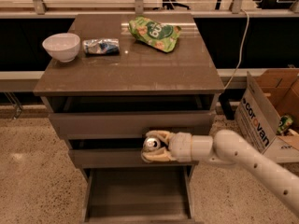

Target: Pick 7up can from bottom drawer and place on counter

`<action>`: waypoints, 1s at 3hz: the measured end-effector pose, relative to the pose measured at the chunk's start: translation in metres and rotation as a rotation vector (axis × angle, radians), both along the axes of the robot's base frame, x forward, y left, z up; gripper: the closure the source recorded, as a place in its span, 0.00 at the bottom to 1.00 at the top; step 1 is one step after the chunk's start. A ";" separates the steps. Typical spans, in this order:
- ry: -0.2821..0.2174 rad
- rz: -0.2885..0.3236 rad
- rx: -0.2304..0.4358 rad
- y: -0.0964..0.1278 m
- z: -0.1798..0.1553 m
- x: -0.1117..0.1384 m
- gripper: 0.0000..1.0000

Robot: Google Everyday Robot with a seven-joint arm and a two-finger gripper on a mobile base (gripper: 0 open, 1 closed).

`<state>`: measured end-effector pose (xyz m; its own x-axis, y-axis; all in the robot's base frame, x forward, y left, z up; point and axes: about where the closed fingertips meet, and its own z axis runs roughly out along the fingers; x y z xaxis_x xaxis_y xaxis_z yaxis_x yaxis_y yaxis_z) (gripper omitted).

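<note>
My gripper [152, 146] is shut on the 7up can [151, 143], whose silver pull-tab end faces the camera. It holds the can in front of the middle drawer's front, above the open bottom drawer [138, 195] and below the counter [135, 69]. One cream finger [156, 134] lies over the can and one under it. The bottom drawer's dark floor is bare. My white arm reaches in from the lower right.
On the counter stand a white bowl [61, 45], a blue-silver drink can lying on its side and a green snack bag [154, 31]. The top drawer [131, 122] and middle drawer [112, 157] are partly open. A cardboard box [268, 111] sits on the floor at the right.
</note>
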<state>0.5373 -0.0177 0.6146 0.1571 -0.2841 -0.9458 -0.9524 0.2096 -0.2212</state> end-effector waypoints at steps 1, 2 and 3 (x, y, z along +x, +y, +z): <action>-0.052 0.038 -0.045 -0.010 0.066 0.011 1.00; -0.084 0.096 -0.031 -0.017 0.113 0.008 1.00; -0.084 0.096 -0.031 -0.016 0.113 0.008 1.00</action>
<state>0.5454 -0.0342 0.7272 0.2631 -0.2932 -0.9191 -0.9456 0.1104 -0.3059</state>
